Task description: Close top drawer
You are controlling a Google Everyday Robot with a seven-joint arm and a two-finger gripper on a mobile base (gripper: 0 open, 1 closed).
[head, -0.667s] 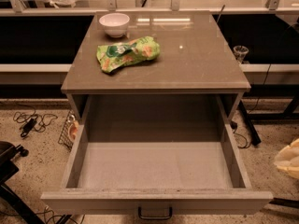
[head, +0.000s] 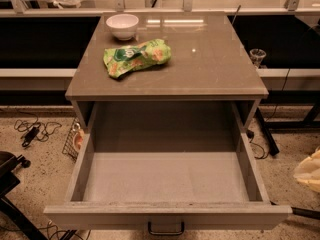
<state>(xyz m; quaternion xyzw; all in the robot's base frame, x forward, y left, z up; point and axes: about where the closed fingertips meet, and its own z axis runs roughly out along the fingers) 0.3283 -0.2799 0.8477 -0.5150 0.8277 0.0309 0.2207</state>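
Closing top drawer [head: 165,215]: fully extended below worktop [head: 210,59], bar handle [head: 166,230] nearest camera, travel axis straight back beneath worktop; claw only partly in view at right edge, so bearing and opening not determinable

hand: partly in frame, at the right edge | arm: out of frame | pose: cannot tell

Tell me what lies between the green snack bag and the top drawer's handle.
In the camera view: bare cabinet top, then the open top drawer with its empty grey interior and front panel. The tool is only partly in view, at the right edge.
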